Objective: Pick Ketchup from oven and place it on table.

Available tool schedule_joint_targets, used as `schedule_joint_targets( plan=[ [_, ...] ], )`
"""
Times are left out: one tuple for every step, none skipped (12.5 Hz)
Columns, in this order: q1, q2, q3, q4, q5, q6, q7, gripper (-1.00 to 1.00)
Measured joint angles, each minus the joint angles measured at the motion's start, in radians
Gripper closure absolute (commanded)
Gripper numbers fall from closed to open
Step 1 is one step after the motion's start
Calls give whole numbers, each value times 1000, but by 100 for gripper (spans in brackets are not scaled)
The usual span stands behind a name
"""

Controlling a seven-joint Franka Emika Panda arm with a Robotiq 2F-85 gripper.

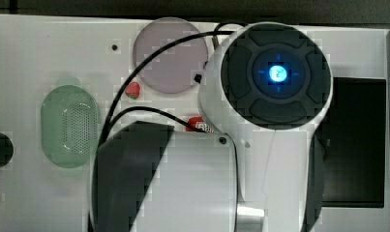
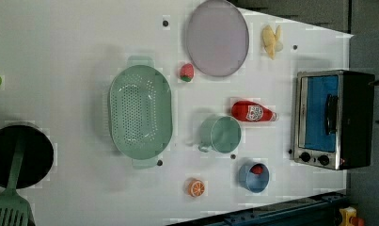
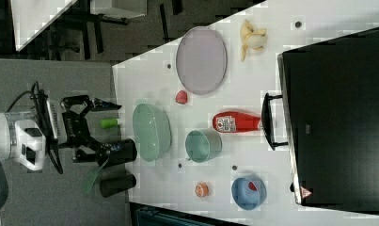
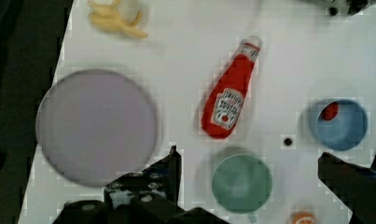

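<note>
One slim red plastic ketchup bottle lies on the white desk before the closed silver toaster oven; right view catches the tool spread wide, holding nothing.

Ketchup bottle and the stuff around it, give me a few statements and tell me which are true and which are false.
1. The Ketchup lies on its side on the table. True.
2. The pincer is clamped on the bottle. False: it is open, empty, and away from the bottle.
3. The oven door is shut. True.
4. The green cup holds the strawberry. False: the strawberry sits on the table beside the purple plate.
5. The bottle's cap points toward the oven. True.
</note>
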Motion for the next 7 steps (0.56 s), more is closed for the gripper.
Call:
schedule_joint_targets(
  plan=[
    [-2,4,-12,-1,-6,11,0,-100],
    [-28,13,-8,6,26,-12,0,-100],
    [-25,12,-19,5,20,-13,0,-100],
    [-24,13,-20,-4,-3,19,0,-100],
    [-18,15,-23,-12,14,17,0,-100],
    [2,17,-34,-24,35,14,0,-100],
    [13,27,-33,-16,35,17,0,-100]
  ],
)
